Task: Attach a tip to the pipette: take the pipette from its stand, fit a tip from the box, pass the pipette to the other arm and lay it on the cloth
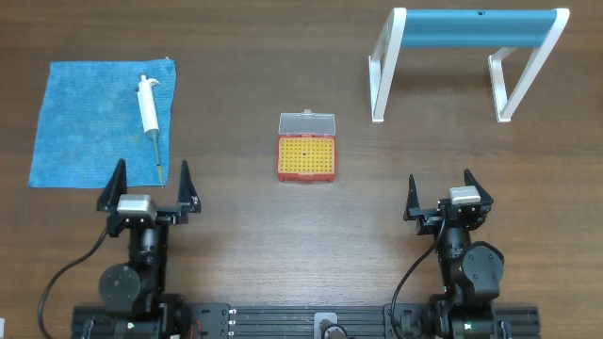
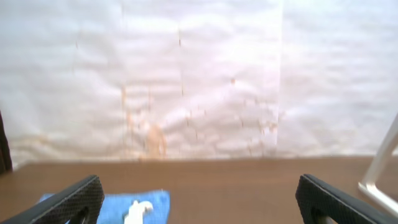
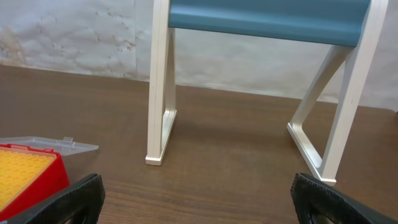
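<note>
Twin matte-black arms, nothing fancy
Left arm (image 1: 141, 252) and right arm (image 1: 464, 247): silver wrist blocks (image 1: 137, 204), black fingers (image 1: 114, 186), black cable (image 1: 58, 282) looping off around 8 o'clock.

The table (image 1: 377, 198) looks like dark wood-grain laminate with a soft sheen. The cloth (image 1: 85, 132) is blue, nappy fabric. The pipette (image 1: 148, 108) is smooth white plastic, the tip box (image 1: 306, 162) glossy red plastic with a clear lid (image 1: 307, 123). The stand (image 1: 471, 28) has a matt blue bar.

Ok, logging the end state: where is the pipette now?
In the top view the pipette lies on the blue cloth at the table's left, just ahead of the open left gripper.
</note>
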Controlling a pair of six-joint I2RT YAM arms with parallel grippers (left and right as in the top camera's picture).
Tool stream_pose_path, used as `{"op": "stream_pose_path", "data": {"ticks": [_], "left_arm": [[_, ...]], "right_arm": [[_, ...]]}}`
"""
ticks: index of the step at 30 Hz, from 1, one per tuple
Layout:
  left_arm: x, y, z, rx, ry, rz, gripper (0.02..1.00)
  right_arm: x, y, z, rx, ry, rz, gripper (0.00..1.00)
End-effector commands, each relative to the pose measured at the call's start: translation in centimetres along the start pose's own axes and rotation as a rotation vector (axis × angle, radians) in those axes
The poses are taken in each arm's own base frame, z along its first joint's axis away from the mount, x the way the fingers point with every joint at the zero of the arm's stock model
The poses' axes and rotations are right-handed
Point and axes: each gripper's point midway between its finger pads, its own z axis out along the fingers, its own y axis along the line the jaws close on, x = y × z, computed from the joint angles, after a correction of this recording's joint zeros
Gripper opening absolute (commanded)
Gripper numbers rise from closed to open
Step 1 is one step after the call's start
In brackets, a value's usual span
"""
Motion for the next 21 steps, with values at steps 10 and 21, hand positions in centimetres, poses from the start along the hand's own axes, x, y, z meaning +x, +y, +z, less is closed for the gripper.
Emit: {"op": "stream_pose_path", "data": {"ticks": [10, 21], "left_arm": [[6.8, -0.1, -1.0, 0.004, 0.274, -0.032, 0.996], [6.8, -0.1, -1.0, 0.004, 0.274, -0.032, 0.996]], "right_arm": [[0.1, 0.1, 0.0, 0.000, 0.003, 0.015, 0.974], [0.1, 0.0, 0.0, 0.000, 0.003, 0.015, 0.974]]}}
